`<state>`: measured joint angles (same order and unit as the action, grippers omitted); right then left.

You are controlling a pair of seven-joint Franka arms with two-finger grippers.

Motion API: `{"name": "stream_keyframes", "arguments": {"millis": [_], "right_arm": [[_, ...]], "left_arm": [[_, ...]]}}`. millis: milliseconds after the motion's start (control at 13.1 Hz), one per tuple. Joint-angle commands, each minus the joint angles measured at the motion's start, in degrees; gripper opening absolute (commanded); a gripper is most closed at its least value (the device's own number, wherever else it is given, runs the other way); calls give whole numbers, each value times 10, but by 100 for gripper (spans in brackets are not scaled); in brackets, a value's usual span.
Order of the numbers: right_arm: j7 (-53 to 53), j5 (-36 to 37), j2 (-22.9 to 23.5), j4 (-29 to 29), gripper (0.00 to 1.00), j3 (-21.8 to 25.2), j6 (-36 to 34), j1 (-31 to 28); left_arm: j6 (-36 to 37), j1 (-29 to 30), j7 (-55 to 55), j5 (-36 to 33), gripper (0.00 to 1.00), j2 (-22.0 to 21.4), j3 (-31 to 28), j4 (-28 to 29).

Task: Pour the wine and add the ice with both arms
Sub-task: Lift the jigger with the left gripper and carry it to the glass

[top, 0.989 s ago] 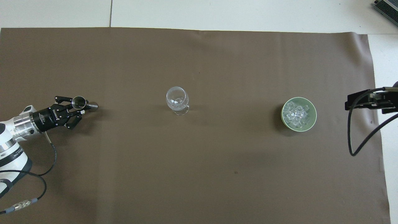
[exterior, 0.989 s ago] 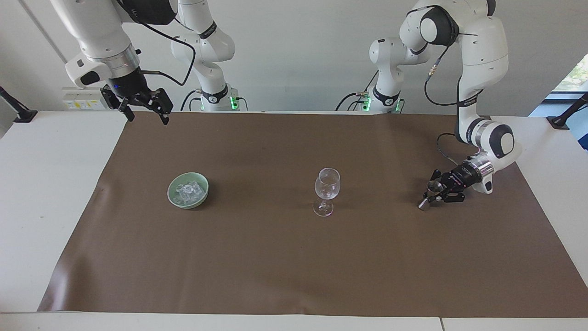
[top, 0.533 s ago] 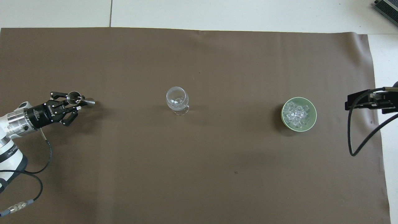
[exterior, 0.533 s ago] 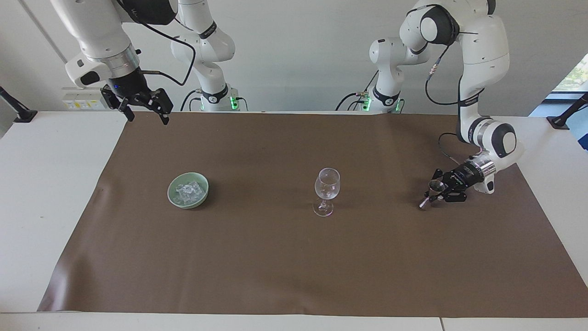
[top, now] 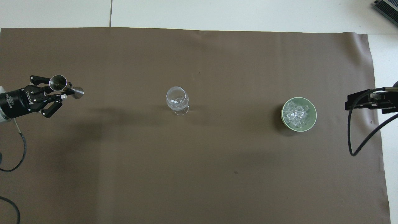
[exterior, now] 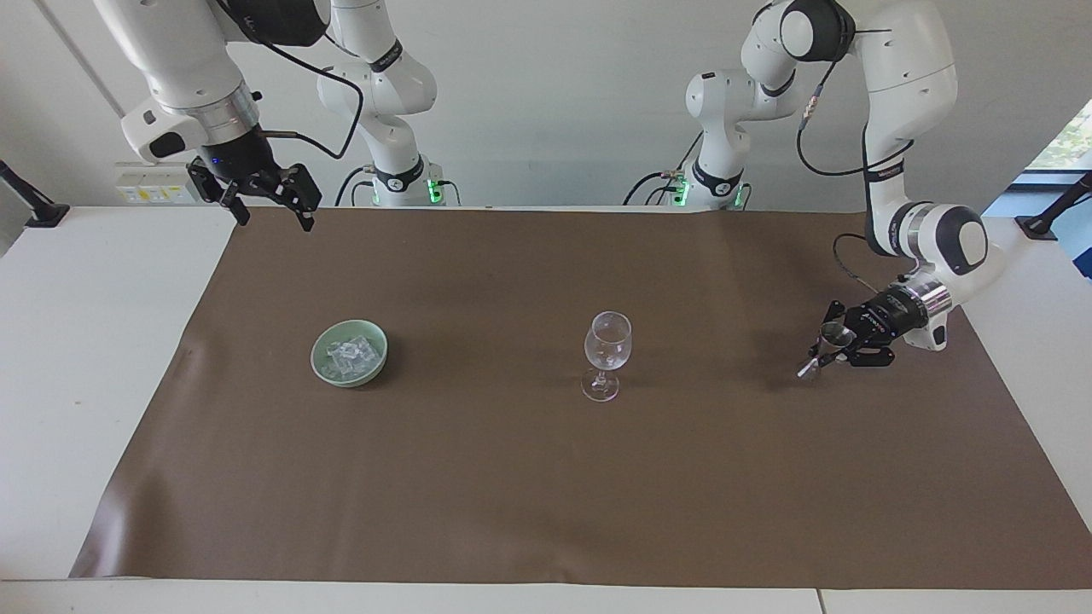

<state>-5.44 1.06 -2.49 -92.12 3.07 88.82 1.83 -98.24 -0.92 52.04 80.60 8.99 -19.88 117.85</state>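
Here, glassy ice (exterior: 349, 354) in round bowl (exterior: 375, 368).

A mat (exterior: 512, 477) covers the middle of the worktop (exterior: 85, 358). On the mat a stemmed glass (exterior: 606, 354) stands upright near the centre. A bowl (exterior: 349, 352) sits on the mat toward the right arm's end, well apart from the glass, with the ice (exterior: 351, 354) in it. The left claw (exterior: 826, 354) is raised over the mat at the left arm's end, clamped on a tilted jigger (exterior: 829, 345). The right claw (exterior: 271, 205) hangs over the middle of the mat's edge at the right arm's end, its jaws spread.
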Motion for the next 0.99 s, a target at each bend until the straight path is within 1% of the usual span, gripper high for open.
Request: {"name": "stream_keyframes", "arguments": {"millis": [0, 228, 457, 685, 913], "right_arm": [[14, -4, -6, -1, 100, -3, -6, -10], [14, -4, -6, -1, 100, -3, -6, -10], [14, -4, -6, -1, 100, -3, -6, -10], [14, -4, -6, -1, 100, -3, -6, -10], [14, -4, -6, -1, 100, -3, -6, -10]], "left_arm": [[-20, 5, 38, -15, 0, -37, 22, 13], [-74, 5, 95, -59, 0, -83, 72, 13], [-139, 5, 150, -81, 0, -119, 133, 19], [-190, 5, 201, -98, 0, -143, 190, 26], [-244, 5, 230, -98, 0, -151, 236, 34]]}}
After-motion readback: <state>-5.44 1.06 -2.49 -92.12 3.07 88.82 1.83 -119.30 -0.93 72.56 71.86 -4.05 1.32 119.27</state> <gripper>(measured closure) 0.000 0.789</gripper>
